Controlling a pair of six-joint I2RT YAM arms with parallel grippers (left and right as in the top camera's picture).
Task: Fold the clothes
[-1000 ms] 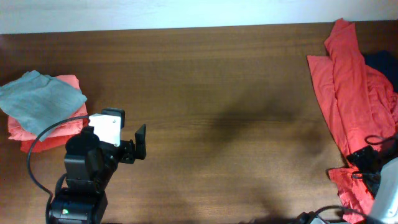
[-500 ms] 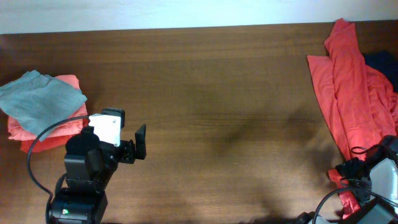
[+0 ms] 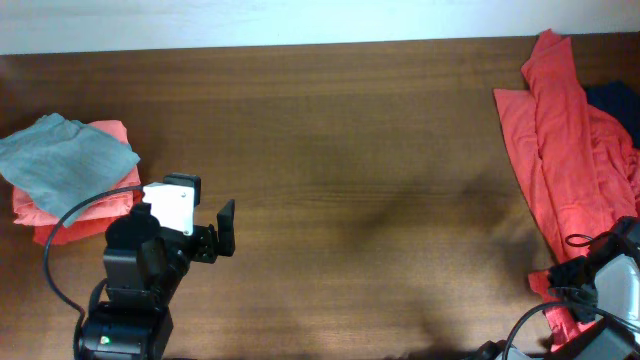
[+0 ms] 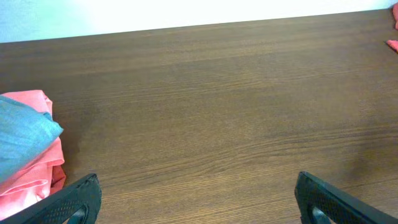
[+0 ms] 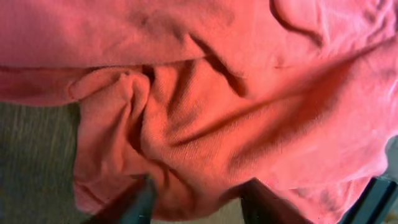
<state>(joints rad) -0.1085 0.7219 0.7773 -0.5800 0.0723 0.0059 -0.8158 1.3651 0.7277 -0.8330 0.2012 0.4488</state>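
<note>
The clothes, a red-orange T-shirt, lie crumpled along the table's right edge. In the right wrist view the same clothes fill almost the whole picture. My right gripper is low on the shirt's near corner. Its jaws stand on either side of a bunched fold and are still closing on it, though the picture is blurred. Over bare wood at the left front, my left gripper hangs open, with nothing between its fingers.
A grey folded top lies on a coral-pink folded garment at the far left, and both show in the left wrist view. A dark blue cloth lies at the right edge behind the shirt.
My right gripper has dropped onto the shirt's near corner and its jaws are closing in on a fold. The left arm has stayed still.
</note>
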